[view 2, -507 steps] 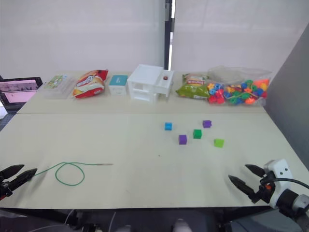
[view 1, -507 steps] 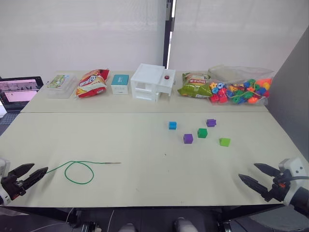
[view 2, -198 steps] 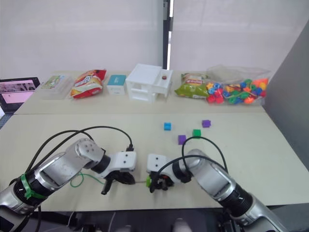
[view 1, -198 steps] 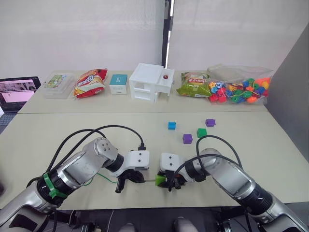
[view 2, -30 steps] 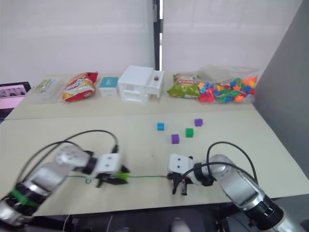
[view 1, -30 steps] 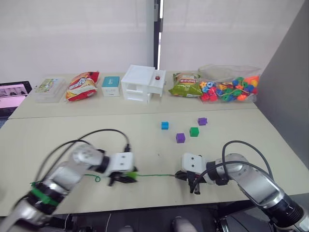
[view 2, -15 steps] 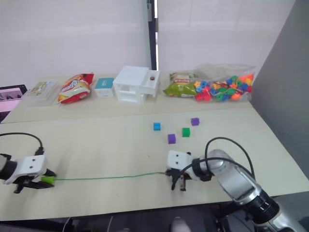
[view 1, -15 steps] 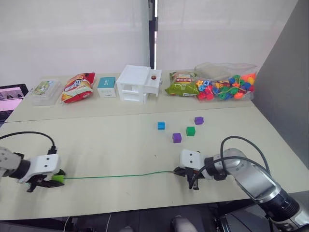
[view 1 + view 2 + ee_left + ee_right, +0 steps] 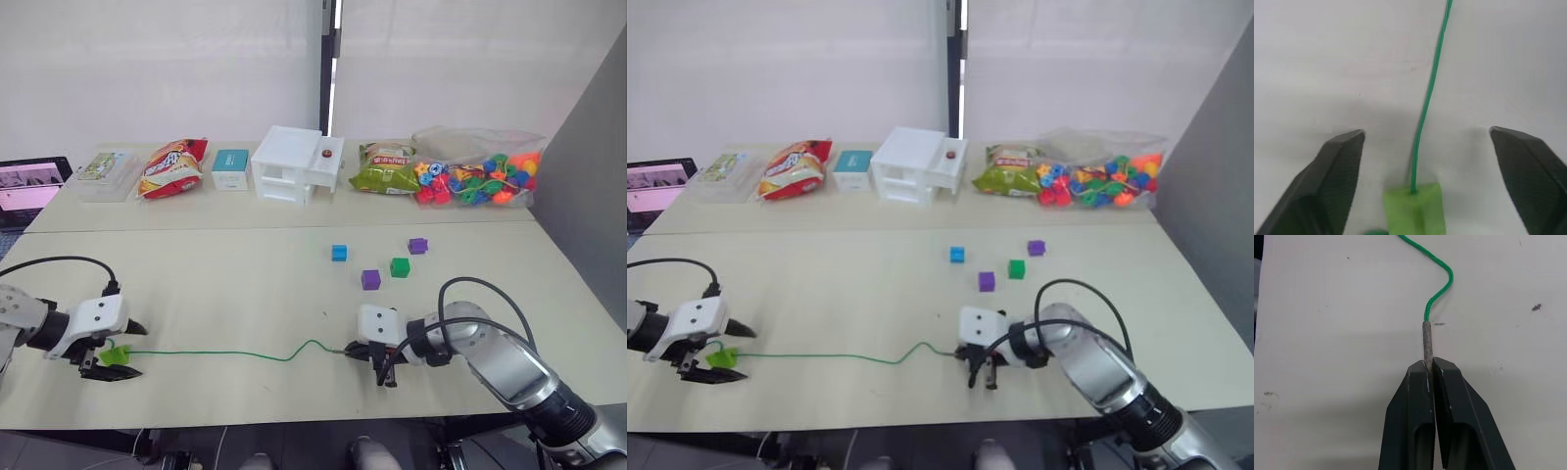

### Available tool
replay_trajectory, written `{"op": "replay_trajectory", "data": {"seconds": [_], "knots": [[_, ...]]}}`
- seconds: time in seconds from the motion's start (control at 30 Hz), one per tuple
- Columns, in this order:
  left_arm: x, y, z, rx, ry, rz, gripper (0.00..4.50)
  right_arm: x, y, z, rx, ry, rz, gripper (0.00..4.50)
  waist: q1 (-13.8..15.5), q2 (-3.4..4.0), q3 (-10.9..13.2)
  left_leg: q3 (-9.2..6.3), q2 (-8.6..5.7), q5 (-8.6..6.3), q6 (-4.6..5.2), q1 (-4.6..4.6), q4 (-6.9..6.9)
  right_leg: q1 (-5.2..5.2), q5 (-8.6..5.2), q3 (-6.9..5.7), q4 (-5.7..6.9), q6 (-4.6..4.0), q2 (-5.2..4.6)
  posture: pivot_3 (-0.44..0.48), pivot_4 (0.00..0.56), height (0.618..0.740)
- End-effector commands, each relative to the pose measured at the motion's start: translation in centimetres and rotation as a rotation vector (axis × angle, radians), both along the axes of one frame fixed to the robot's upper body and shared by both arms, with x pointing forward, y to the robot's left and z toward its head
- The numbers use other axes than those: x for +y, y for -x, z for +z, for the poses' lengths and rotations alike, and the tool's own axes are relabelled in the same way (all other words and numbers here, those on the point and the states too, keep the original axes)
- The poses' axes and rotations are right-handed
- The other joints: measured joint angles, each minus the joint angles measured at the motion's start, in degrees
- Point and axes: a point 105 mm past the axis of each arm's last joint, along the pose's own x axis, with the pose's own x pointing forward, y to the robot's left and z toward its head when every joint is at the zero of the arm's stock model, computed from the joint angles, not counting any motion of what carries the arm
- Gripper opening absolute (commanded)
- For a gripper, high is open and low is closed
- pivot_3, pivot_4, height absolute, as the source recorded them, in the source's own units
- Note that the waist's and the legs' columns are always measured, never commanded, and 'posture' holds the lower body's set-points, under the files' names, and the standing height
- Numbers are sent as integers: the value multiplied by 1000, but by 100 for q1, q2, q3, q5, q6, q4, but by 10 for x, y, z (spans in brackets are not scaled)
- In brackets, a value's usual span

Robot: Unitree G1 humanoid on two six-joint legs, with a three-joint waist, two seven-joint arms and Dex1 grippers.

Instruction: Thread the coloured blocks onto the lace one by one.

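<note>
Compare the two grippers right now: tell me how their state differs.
The left gripper is open, fingers spread either side of the light green block threaded on the lace; the right gripper is shut on the lace's stiff tip. The left grips nothing; the right holds the lace. Both sit low over the table, at opposite ends of the lace.

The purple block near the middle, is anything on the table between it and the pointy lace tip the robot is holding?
Nothing visible is. The right gripper pinches the lace tip, and only bare table lies between it and the purple block. The dark green block sits just beside the purple one, not in the path.
</note>
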Motion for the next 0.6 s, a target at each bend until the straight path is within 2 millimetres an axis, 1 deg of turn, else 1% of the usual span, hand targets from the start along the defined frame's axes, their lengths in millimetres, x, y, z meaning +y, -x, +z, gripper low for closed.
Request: {"op": "replay_trajectory", "data": {"seconds": [0.03,0.1,0.17,0.2,0.27,0.33,0.37,0.5,0.6], "knots": [[-23,-4,44,-45,49,-44,4461,11,2,12,-34,-20,40,0,-2,-12,8,-1,0,0,0,-2,0,0,0,-1,-2,0,0,0,150,740],[-47,-1,53,-34,113,-90,4461,16,3,14,-33,-17,52,0,-12,-12,9,-1,0,0,0,-3,1,0,0,-1,-2,0,0,0,150,740],[-70,2,57,-30,177,-124,4461,20,5,15,-32,-7,63,0,-24,-12,9,-1,0,0,0,-1,0,1,-1,-1,-1,1,0,0,150,740],[-77,2,57,-32,194,-129,4461,21,5,15,-30,-4,66,0,-29,-11,10,-1,0,0,0,0,0,1,-1,-1,-1,1,0,0,150,740],[-123,7,46,-45,314,-206,4461,34,2,24,-45,-13,50,0,-45,-10,10,-2,0,0,0,0,0,1,-1,-1,-2,1,0,0,150,740],[-153,9,37,-70,390,-239,4461,40,0,28,-52,-11,33,0,-50,-10,10,-3,-1,0,0,0,6,3,0,0,1,1,-2,0,150,740],[-164,8,31,-89,402,-246,4461,42,0,29,-53,-6,28,0,-44,-10,10,-6,0,0,0,-3,10,3,0,-1,1,1,0,0,150,740],[-191,6,6,-107,382,-291,4461,46,-1,28,-49,22,11,0,-27,-12,9,-13,-6,1,-1,-2,16,4,2,-2,5,-1,-1,0,150,740],[-200,3,-11,-117,358,-304,4461,45,-4,24,-49,53,-11,0,-12,-12,9,-13,-10,1,-2,-3,16,4,2,-1,3,-1,-4,0,150,740]]}}
